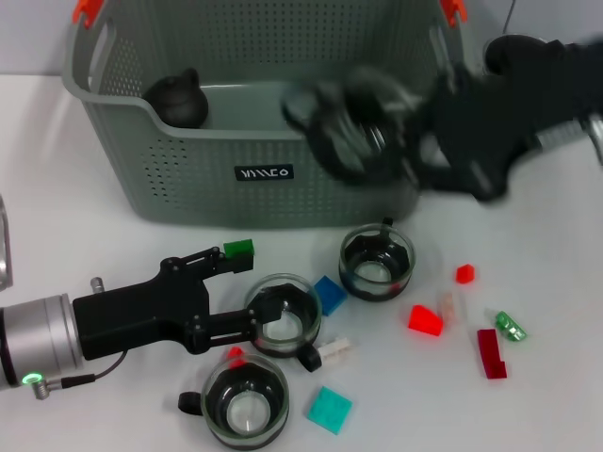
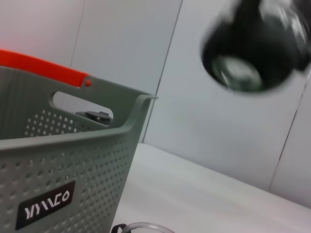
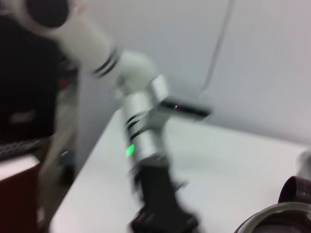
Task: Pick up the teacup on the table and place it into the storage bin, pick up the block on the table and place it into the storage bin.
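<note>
Glass and blurred, a teacup is hanging in the right tool, whose fingers are closed on it above the front rim of the storage bin. Above the white desk the left tool is hovering with its fingers spread wide, one by a green block and one against a second teacup, gripping neither.

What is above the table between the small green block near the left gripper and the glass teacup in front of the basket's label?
In the head view, the left gripper's open fingers lie between the green block and the glass teacup.
</note>
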`<state>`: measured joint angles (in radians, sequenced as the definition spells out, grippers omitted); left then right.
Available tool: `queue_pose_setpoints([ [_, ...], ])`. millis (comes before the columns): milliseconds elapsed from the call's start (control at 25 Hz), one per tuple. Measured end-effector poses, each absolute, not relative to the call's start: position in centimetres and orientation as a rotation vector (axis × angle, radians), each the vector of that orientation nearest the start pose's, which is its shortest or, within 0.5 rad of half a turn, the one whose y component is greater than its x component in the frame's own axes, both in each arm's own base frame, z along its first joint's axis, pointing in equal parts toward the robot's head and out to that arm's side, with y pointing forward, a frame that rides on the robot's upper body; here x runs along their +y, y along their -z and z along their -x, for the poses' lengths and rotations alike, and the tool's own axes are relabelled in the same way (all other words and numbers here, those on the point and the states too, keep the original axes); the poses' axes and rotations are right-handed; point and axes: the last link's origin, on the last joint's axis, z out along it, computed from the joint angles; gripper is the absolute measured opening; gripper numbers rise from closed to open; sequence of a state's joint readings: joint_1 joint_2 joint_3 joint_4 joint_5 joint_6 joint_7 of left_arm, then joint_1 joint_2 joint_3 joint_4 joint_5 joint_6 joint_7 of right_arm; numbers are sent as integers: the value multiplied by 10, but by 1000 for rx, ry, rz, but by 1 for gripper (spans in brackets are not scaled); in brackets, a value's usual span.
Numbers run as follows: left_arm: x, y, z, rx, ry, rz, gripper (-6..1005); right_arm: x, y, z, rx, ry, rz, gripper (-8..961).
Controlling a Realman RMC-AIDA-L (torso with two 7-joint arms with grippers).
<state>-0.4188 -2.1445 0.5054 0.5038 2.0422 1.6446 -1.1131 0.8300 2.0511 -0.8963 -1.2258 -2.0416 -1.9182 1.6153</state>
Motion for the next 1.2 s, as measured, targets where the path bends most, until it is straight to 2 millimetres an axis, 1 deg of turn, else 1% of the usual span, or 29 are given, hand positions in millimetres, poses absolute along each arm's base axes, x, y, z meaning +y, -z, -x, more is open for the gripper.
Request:
queue_pose_setpoints([
  [80, 271, 34, 287, -635, 911, 2638, 811, 367, -58, -70, -317, -415, 3055, 81],
  [160, 271, 33, 287, -633, 911, 2639, 811, 385, -55, -56, -250, -426, 3001, 87],
  [200, 272, 33, 288, -631, 909, 2638, 811, 395, -53, -49, -208, -424, 2972, 90],
  [280, 272, 32, 288, -626, 907, 2638, 811, 416, -49, -43, -109, -402, 2915, 95],
  [400, 272, 31, 287, -618, 910, 2640, 811, 449, -42, -42, 47, -343, 2806, 104],
  [480, 273, 31, 287, -615, 913, 2641, 810, 466, -37, -44, 103, -305, 2731, 110],
  [600, 274, 30, 286, -610, 915, 2642, 810, 482, -31, -47, 145, -263, 2659, 118],
  [720, 275, 30, 285, -608, 917, 2642, 810, 492, -22, -53, 166, -216, 2620, 127],
  [840, 275, 31, 285, -607, 918, 2643, 810, 496, -7, -62, 163, -149, 2595, 135],
  [1000, 275, 31, 285, -607, 919, 2642, 810, 497, 11, -72, 145, -79, 2583, 147],
  [1200, 276, 31, 285, -610, 916, 2639, 809, 494, 28, -83, 138, -26, 2576, 161],
])
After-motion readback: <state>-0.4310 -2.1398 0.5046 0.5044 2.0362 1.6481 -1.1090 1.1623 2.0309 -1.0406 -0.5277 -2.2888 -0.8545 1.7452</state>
